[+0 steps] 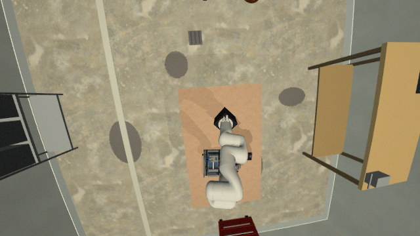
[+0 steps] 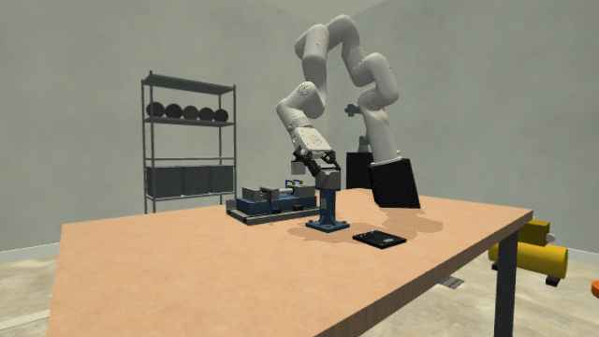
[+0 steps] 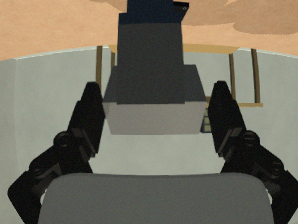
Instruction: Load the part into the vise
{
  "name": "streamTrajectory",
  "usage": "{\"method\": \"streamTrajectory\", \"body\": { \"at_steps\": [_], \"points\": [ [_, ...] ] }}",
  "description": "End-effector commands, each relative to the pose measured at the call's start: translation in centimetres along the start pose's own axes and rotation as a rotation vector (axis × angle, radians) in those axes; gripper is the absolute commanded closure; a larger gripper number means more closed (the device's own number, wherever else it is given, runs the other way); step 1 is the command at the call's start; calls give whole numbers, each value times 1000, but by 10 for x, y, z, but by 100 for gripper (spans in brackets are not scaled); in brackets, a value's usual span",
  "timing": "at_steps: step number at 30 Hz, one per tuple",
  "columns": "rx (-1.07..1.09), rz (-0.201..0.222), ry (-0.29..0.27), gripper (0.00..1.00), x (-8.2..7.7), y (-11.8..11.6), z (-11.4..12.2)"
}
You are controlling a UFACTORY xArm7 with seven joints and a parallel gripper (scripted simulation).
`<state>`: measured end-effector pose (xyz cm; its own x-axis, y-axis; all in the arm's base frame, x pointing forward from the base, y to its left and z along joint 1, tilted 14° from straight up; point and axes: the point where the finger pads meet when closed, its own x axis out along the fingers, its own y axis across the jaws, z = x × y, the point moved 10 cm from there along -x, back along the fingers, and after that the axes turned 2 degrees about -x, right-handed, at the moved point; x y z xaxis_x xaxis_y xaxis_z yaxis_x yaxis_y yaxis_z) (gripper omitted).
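Note:
My gripper is open, with its fingers on either side of the grey top of the V-block stand, near the middle of the table. I take this for the part lying in the V-block, but I cannot separate the two. The black infeed plate lies flat in front of the stand with nothing on it. The blue vise stands left of the stand, and the arm partly hides it from above.
The arm's black base stands behind the stand on the right. A metal shelf stands beyond the table at the back left. A yellow tank lies on the floor past the table's right edge.

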<state>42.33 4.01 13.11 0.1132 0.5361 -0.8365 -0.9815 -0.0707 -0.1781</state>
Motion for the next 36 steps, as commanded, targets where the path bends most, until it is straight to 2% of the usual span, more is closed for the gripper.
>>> {"method": "streamTrajectory", "body": {
  "at_steps": [1, 12, 36],
  "points": [
    [-3, -1, 18, 11, -1, -1, 3],
    [-3, 1, 70, 11, 0, -1, 9],
    [-2, 6, 222, 11, 2, -2, 25]
  ]
}}
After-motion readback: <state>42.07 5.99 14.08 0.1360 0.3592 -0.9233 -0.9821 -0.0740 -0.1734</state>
